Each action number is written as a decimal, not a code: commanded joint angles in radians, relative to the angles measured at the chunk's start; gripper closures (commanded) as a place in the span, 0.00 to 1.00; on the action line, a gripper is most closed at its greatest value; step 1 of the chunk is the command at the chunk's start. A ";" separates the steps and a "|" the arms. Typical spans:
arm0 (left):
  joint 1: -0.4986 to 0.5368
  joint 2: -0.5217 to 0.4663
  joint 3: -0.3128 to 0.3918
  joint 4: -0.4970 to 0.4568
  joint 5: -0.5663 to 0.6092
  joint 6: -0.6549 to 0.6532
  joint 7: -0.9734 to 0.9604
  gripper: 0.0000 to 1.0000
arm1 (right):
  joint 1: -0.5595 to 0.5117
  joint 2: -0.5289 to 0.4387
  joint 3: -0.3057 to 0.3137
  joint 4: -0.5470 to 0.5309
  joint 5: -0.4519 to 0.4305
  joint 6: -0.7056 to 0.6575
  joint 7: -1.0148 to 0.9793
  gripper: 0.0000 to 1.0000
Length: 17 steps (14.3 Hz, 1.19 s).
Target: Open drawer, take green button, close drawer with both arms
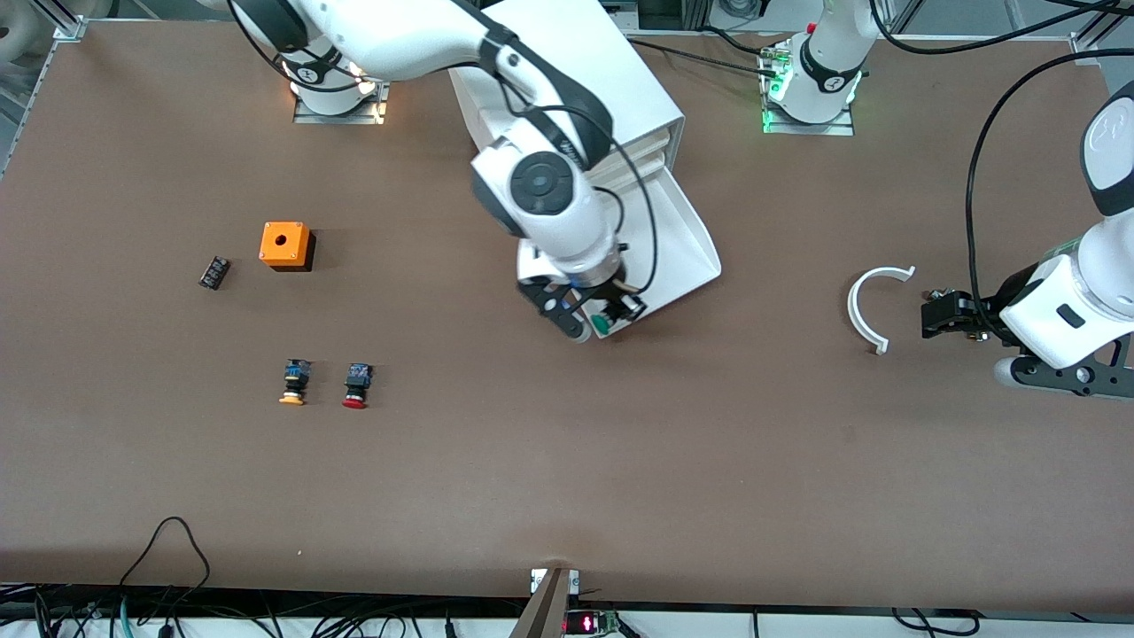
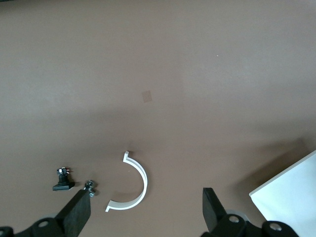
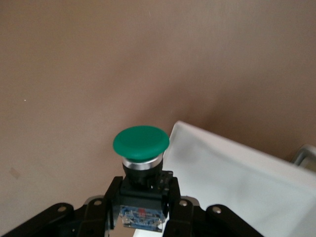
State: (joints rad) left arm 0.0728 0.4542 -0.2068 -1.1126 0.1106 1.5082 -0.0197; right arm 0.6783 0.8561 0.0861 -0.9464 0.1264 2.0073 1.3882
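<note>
The white cabinet (image 1: 567,80) stands between the two arm bases, and its lowest drawer (image 1: 687,235) is pulled out toward the front camera. My right gripper (image 1: 595,315) is over the drawer's front corner, shut on the button (image 1: 603,324). In the right wrist view the button's green cap (image 3: 141,143) sticks out past the right gripper (image 3: 142,197), whose fingers clamp its black-and-blue body, with the drawer (image 3: 237,182) just beside it. My left gripper (image 1: 930,316) waits open at the left arm's end of the table, and its fingers (image 2: 79,212) hold nothing.
A white curved strip (image 1: 873,306) (image 2: 136,182) lies by the left gripper, with a small black part (image 2: 63,178) and a screw (image 2: 90,186) close by. Toward the right arm's end are an orange box (image 1: 286,245), a black part (image 1: 213,272), an orange-capped button (image 1: 293,383) and a red-capped one (image 1: 357,386).
</note>
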 commanded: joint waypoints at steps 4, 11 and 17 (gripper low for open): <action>-0.007 -0.031 -0.063 -0.066 -0.008 -0.049 -0.280 0.00 | -0.160 -0.038 0.014 -0.014 -0.001 -0.149 -0.444 1.00; -0.008 -0.054 -0.174 -0.477 0.004 0.399 -0.684 0.00 | -0.327 -0.035 0.012 -0.136 -0.005 -0.151 -0.914 1.00; -0.085 -0.035 -0.214 -0.771 0.012 0.817 -0.882 0.00 | -0.414 -0.031 0.012 -0.282 -0.014 -0.061 -1.061 1.00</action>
State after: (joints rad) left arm 0.0018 0.4536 -0.4208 -1.7843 0.1105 2.2367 -0.8707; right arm 0.2796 0.8476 0.0830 -1.1545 0.1265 1.8912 0.3582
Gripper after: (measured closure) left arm 0.000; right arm 0.590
